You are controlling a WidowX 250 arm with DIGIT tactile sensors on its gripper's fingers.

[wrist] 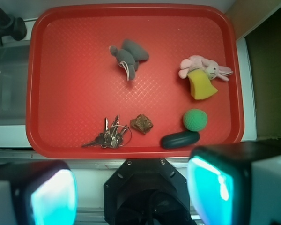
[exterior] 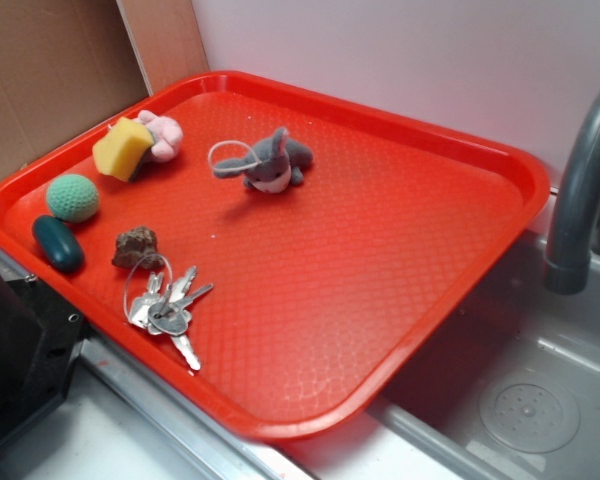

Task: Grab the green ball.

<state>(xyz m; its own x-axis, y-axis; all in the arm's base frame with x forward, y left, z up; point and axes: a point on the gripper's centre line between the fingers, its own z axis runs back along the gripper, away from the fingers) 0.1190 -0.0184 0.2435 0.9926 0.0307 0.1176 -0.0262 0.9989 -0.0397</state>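
the small round mint-green knit-textured ball (wrist: 195, 119) lies on the red plastic tray (wrist: 61, 70) just beside a dark teal smooth oval (wrist: 180, 139), so the spread, empty claw (wrist: 131, 190), seemingly well back from the ball, could clip or pinch that oval instead.

Red tray (exterior: 430, 130) bearing green ball (exterior: 73, 197), teal oval (exterior: 58, 243), yellow sponge (exterior: 122, 149), pink plush (exterior: 163, 134), grey plush (exterior: 270, 162), brown rock (exterior: 137, 246), keys (exterior: 170, 306).

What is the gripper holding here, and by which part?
Nothing. The gripper is open and empty, off the tray; the green ball lies untouched on it.
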